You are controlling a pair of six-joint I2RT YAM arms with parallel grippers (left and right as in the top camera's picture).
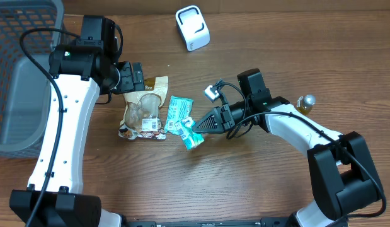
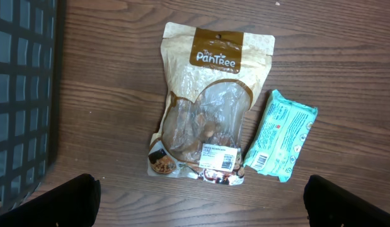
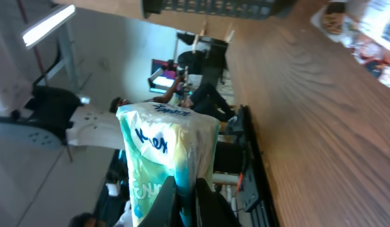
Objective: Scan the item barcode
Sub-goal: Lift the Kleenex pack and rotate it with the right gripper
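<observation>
Plainly the chief risk is a slip. The tissues (image 3: 166, 151) are pinched at one end only by the right gripper (image 1: 198, 128), so most of the pack stands free of the fingers (image 3: 166, 202). A quick swing towards the scanner (image 1: 192, 27), at the upper centre of the overhead view, could twist the pack or shake it loose. A failed read is also to be feared: the barcode cannot be made out in any view and may be turned away from the scanner. If the tissues are carried low, the teal pack (image 1: 177, 113) and the pouch (image 1: 144, 108), both lying just beside them at mid-frame, could be brushed and shifted.

The right jaws are pressed together on the soft wrapper of the tissues. These are held at the centre of the overhead frame, seemingly off the wood, though that is hard to judge from above. The left gripper (image 1: 135, 77) is spread wide with nothing between its fingers. It is held over the pouch, left of centre, near the basket (image 1: 18, 75).
</observation>
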